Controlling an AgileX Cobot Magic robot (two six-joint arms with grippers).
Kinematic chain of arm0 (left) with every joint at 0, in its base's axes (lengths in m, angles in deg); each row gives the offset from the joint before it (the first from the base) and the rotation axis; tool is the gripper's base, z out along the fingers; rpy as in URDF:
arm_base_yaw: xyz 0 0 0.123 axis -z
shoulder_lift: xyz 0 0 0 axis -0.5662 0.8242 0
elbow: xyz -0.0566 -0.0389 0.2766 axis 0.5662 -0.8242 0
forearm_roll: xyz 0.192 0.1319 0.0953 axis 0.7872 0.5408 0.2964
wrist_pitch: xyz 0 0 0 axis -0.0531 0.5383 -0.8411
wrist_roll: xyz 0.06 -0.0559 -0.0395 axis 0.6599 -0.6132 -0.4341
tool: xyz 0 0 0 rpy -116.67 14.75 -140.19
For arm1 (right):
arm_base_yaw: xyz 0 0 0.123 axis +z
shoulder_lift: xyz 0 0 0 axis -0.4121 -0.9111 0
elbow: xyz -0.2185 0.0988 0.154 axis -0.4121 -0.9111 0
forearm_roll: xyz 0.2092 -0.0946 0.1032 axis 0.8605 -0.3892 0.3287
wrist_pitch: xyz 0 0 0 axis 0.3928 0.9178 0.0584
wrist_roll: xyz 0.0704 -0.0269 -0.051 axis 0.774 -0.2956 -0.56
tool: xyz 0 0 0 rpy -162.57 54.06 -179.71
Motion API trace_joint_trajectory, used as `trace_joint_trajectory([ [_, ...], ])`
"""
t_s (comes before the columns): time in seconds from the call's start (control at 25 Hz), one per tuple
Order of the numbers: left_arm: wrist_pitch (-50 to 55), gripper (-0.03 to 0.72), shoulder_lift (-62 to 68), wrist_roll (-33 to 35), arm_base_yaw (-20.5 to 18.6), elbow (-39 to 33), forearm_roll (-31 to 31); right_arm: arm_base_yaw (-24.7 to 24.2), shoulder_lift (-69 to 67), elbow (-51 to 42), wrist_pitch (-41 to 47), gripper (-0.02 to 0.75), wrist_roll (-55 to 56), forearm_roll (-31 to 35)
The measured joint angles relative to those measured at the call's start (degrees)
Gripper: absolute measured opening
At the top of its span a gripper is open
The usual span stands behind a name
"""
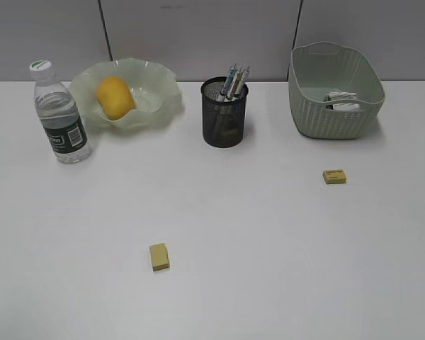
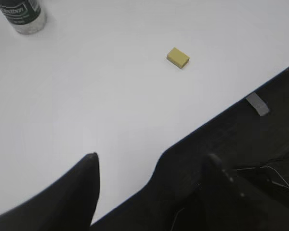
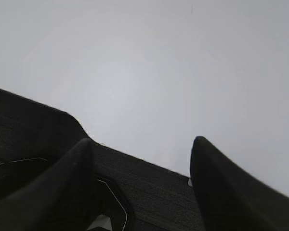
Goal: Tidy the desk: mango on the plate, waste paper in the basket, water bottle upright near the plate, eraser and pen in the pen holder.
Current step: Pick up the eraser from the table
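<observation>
Left gripper: black jaws apart, holding nothing, above white desk edge. Right gripper: likewise parted, empty. 2 yellow rectangular erasers: near one at desk front, far one before sage-green woven-look basket.

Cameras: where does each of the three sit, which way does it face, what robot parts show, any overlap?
Exterior: in front of the desk, looking down at a slant toward the back wall; sees water bottle, mango in plate, pen holder, basket, two erasers; no robot parts.
Left wrist: over the near desk edge, facing down; open left claw.
Right wrist: same pose; open right claw, bare desk.
Shared: exterior and left wrist both show the near eraser and bottle.
</observation>
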Motion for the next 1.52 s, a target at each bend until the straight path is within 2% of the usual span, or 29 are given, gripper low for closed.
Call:
trace_joint_trajectory([
  [0.28,0.41,0.499,-6.89,-0.25,0.00,-0.84,0.46,0.00,0.00,0.00,0.00,0.496,0.00,0.00],
  [0.56,-0.67,0.499,-7.16,-0.44,0.00,-1.71,0.47,0.00,-0.08,0.12,0.00,0.496,0.16,-0.26],
  [0.72,-0.68,0.499,-7.16,-0.44,0.00,-1.77,0.47,0.00,-3.07,2.12,0.00,0.496,3.98,-3.98],
  [0.96,-0.79,0.499,-9.72,-0.44,-0.40,-1.77,0.47,0.00,-14.41,7.68,-0.71,0.496,7.10,-9.13],
  [1.16,-0.86,0.499,-11.79,-0.44,-4.21,-1.77,0.47,0.00,-29.24,10.70,-4.97,0.496,9.34,-9.56],
  [1.32,-0.91,0.500,-11.89,-0.44,-9.10,-1.77,0.52,-0.13,-41.68,13.93,-9.47,0.496,11.10,-9.51],
  [1.52,-0.91,0.502,-11.89,-0.44,-14.83,-1.77,0.52,-4.13,-57.21,21.65,-12.49,0.501,9.93,-5.86],
])
